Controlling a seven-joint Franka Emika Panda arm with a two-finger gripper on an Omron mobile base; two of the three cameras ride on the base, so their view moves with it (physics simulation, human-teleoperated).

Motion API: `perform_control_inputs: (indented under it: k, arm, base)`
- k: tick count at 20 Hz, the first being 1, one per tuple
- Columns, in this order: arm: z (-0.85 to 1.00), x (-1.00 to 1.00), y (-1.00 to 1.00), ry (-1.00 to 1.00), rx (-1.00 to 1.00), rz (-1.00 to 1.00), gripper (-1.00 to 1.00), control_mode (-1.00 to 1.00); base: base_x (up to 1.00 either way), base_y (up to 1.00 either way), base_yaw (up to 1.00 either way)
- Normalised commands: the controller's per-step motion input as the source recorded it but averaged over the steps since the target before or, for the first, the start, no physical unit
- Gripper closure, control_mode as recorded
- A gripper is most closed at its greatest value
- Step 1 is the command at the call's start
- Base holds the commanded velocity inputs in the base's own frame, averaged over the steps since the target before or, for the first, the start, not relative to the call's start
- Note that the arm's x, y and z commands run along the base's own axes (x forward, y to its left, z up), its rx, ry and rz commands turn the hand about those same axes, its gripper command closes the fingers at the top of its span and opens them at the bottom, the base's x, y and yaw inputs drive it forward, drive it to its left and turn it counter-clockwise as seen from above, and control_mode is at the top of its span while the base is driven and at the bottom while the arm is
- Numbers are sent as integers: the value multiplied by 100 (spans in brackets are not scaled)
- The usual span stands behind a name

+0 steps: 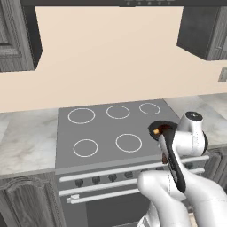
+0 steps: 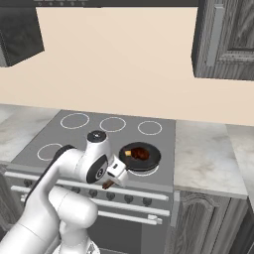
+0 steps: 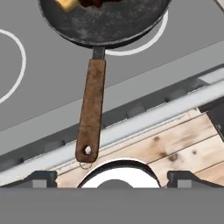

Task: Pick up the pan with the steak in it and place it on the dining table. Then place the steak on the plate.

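Observation:
The black pan (image 2: 140, 156) sits on the front right ring of the stovetop (image 2: 59, 141). In it lies the reddish-brown steak (image 2: 140, 152) with its yellowish end (image 1: 156, 131). In the hand view the pan (image 3: 105, 22) is at the top, and its brown handle (image 3: 92, 113) runs down toward me over the stove's front edge. My gripper (image 3: 113, 179) hovers above the handle's free end. It is open, both fingertips (image 3: 41, 178) spread wide with nothing between them. In the left base view my arm hides part of the pan (image 1: 160, 127). The dining table and the plate are out of view.
Marbled counters flank the stove on the left (image 1: 26, 142) and right (image 2: 208, 154). Knobs (image 2: 129, 198) and an oven door bar (image 3: 144, 122) run along the stove front, with wood floor (image 3: 183, 148) below. Dark cabinets (image 2: 228, 39) hang above.

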Motion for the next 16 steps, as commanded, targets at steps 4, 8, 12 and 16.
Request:
perform_control_inputs:
  k: [4,8,12,16]
  arm:
    - [-25,35,0,-7,0,-7,-100,-100]
    - [-23,36,0,-4,0,-6,-100,-100]
    - [-12,10,0,0,0,-1,-100,-100]
    - [-9,3,13,1,0,-2,-100,-100]
  base:
    - [0,0,0]
    - [0,0,0]
    - [0,0,0]
    - [0,0,0]
